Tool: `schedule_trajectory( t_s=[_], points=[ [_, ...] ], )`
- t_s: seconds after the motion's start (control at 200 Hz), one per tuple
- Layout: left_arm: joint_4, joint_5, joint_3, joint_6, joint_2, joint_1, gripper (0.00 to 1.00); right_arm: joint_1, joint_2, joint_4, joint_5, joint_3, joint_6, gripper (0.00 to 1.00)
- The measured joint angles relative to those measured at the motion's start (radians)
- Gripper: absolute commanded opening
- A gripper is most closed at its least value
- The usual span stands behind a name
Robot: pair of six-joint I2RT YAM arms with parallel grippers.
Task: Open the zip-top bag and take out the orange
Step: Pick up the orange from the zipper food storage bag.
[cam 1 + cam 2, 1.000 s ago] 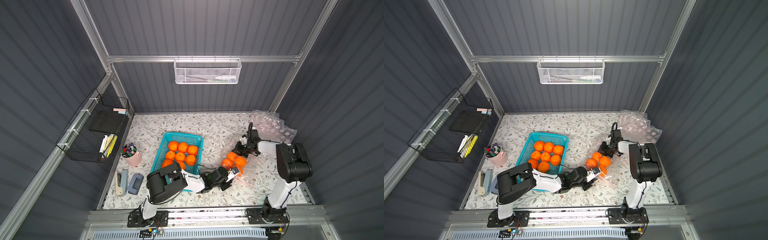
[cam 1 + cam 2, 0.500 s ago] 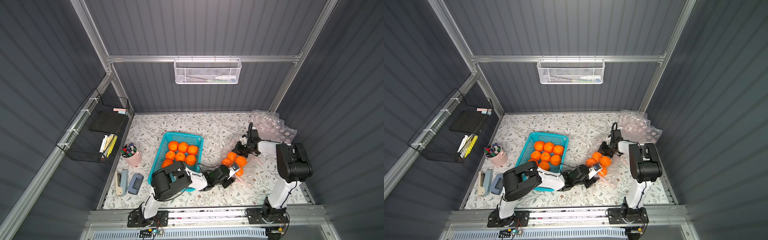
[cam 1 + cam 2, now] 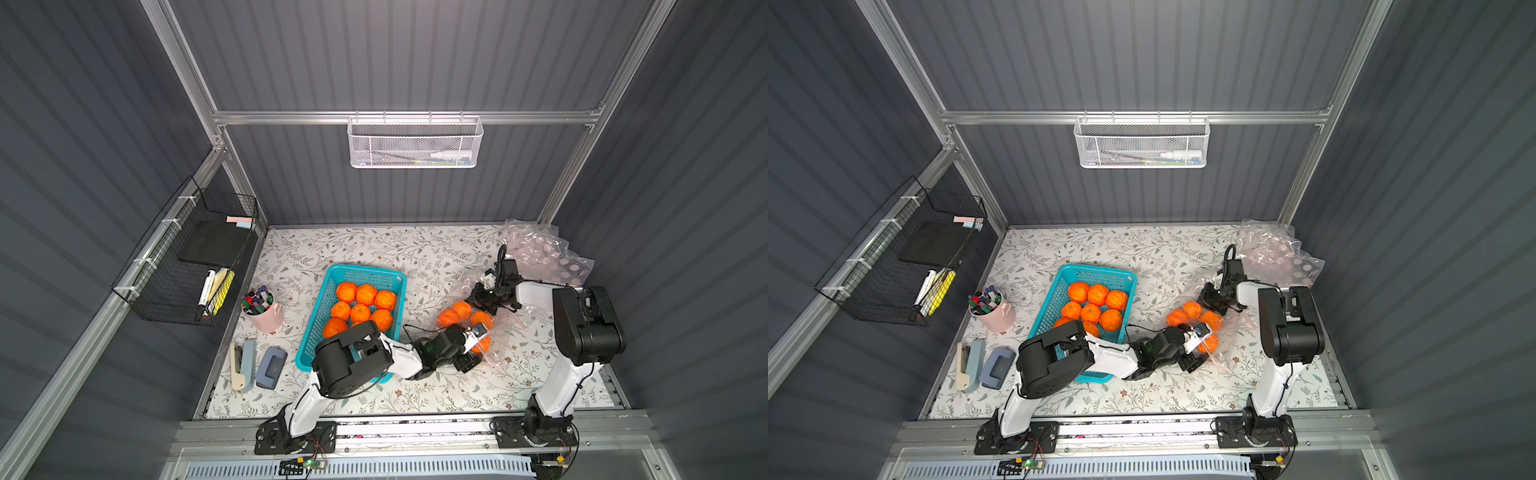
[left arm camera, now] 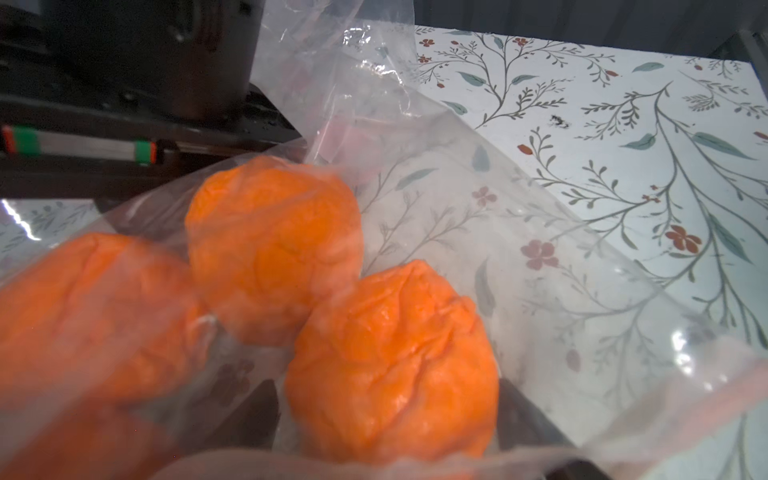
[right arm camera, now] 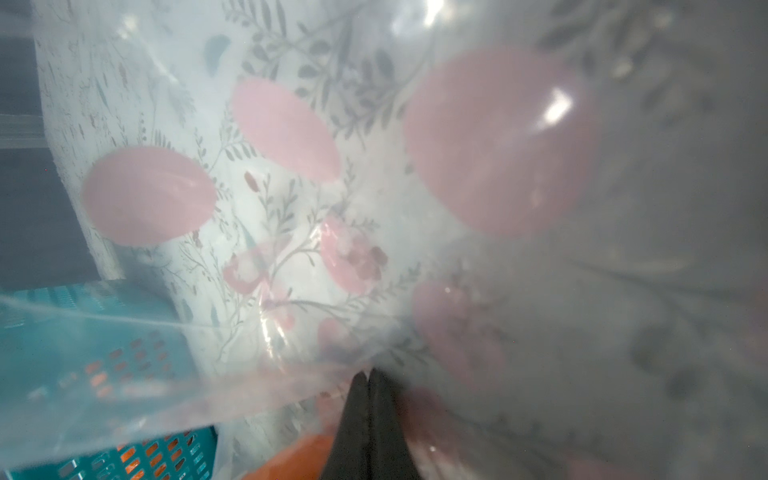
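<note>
The clear zip-top bag (image 3: 463,284) lies right of the basket with several oranges (image 3: 455,311) in it. My right gripper (image 3: 478,297) is at its far side, shut on a fold of the film, as the pinched fingertips (image 5: 361,386) show in the right wrist view. My left gripper (image 3: 478,347) is at the bag's near end and stands open, a dark finger (image 4: 257,415) on each side of one orange (image 4: 390,357). Film hazes both fingers. Two more oranges (image 4: 274,245) lie beyond it in the bag.
A teal basket (image 3: 332,282) holding several oranges stands left of the bag. Empty dotted bags (image 3: 540,253) are heaped at the back right corner. A pink pen cup (image 3: 266,318), a stapler (image 3: 245,365) and a hole punch (image 3: 272,368) sit at the left.
My left arm has pushed forward to the bag's near end and its jaws have spread wide around an orange. The right gripper has kept still, pinching the film.
</note>
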Motion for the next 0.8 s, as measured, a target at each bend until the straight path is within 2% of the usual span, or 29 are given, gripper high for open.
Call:
schedule_trajectory(
  t_s=[0.095,0.295,0.34,0.52,0.8],
  points=[
    [0.000,0.003,0.019,0.000,0.011,0.000,0.82,-0.001,0.004,0.008,-0.006,0.000,0.000,0.03],
    [0.004,0.021,0.026,-0.002,0.013,0.001,0.53,-0.001,0.010,0.013,-0.023,0.001,-0.001,0.03],
    [0.003,0.021,0.019,-0.007,0.008,0.001,0.49,-0.001,0.011,0.014,-0.025,0.001,-0.001,0.03],
    [-0.078,0.042,-0.060,-0.043,-0.096,0.001,0.47,-0.004,0.013,0.014,-0.036,0.001,-0.004,0.03],
    [-0.311,0.105,-0.149,-0.119,-0.419,0.001,0.46,-0.008,0.018,0.016,-0.051,0.001,-0.005,0.03]
  ],
)
